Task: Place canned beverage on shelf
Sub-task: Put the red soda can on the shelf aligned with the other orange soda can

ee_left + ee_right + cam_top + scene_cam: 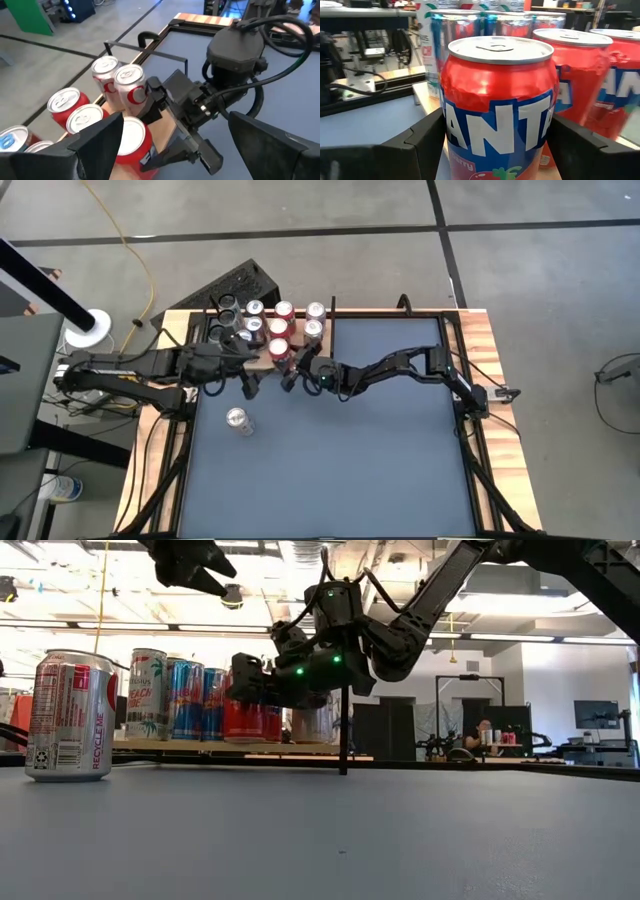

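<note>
The shelf (pixel 322 348) is a wood-grain board with thin black posts at the table's far left, carrying several upright cans, red, silver and blue. My right gripper (pixel 495 145) reaches in from the right and is shut on a red Fanta can (pixel 279 349) at the shelf's near edge. My left gripper (pixel 245 380) hangs open just left of it, above the table, with nothing between its fingers. A silver can (pixel 238 421) stands upright on the blue tabletop, nearer the front. My right gripper pinches the red can by its side walls (pixel 451 135), one finger (pixel 420 145) on each side, about halfway up. The fingers lie level, coming from the table's right and near side. The can is upright at the shelf board's near edge (pixel 165 127); its base is hidden.
Other red cans (pixel 580 70) stand close beside the held one, with taller cans (pixel 185 698) behind. A thin black post (pixel 344 745) rises at the shelf's right end. Wooden strips and black rails (pixel 470 410) edge the table. Open blue tabletop (pixel 360 460) lies to the near right.
</note>
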`<state>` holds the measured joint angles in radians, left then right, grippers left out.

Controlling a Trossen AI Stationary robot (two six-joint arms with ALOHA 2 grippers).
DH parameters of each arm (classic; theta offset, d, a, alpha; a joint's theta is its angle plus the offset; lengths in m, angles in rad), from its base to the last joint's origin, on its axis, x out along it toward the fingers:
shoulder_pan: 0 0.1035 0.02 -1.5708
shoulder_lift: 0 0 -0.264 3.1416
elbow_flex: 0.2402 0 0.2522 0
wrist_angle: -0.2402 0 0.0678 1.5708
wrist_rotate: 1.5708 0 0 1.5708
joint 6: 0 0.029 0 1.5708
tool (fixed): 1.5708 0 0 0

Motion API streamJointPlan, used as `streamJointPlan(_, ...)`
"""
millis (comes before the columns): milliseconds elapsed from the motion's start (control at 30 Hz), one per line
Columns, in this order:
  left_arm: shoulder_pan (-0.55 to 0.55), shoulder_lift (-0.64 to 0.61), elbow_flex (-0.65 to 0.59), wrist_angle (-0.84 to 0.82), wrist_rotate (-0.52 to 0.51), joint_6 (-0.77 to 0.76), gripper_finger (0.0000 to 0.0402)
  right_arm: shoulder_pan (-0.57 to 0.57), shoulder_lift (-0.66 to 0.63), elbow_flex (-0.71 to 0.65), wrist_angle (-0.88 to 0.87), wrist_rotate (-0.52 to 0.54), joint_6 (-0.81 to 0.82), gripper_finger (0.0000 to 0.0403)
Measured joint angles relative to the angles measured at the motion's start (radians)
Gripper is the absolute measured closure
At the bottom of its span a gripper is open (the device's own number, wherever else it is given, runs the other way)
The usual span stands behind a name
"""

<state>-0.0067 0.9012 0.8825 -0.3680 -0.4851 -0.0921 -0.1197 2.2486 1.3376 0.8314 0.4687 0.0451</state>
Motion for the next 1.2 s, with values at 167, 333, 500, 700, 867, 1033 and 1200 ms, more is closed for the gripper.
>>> streamJointPlan(167,0.0,0.0,0.0,0.005,0.009,0.02,0.0054,0.0,0.0,0.0,0.002,-0.016,0.033,0.0091)
streamJointPlan(333,0.0,0.0,0.0,-0.012,0.009,0.024,0.0054,-0.007,-0.001,0.004,0.019,0.011,0.034,0.0074)
streamJointPlan(500,0.0,0.029,0.0,-0.06,0.01,-0.003,0.0054,-0.023,-0.002,0.009,0.017,0.024,0.05,0.0053)
streamJointPlan(700,0.0,0.122,0.0,-0.055,0.006,0.005,0.0054,-0.026,-0.002,0.026,0.002,0.009,0.059,0.0032)
streamJointPlan(867,0.0,0.148,0.0,-0.024,0.004,0.033,0.0054,-0.007,-0.002,0.027,-0.012,0.017,0.018,0.0025)
streamJointPlan(1033,0.0,0.13,0.0,-0.025,-0.01,0.039,0.0054,0.009,-0.002,0.027,-0.009,0.06,-0.024,0.0025)
streamJointPlan(1200,0.0,0.11,0.0,-0.025,-0.015,0.039,0.0054,0.008,-0.024,0.027,-0.014,0.077,-0.031,0.0025)
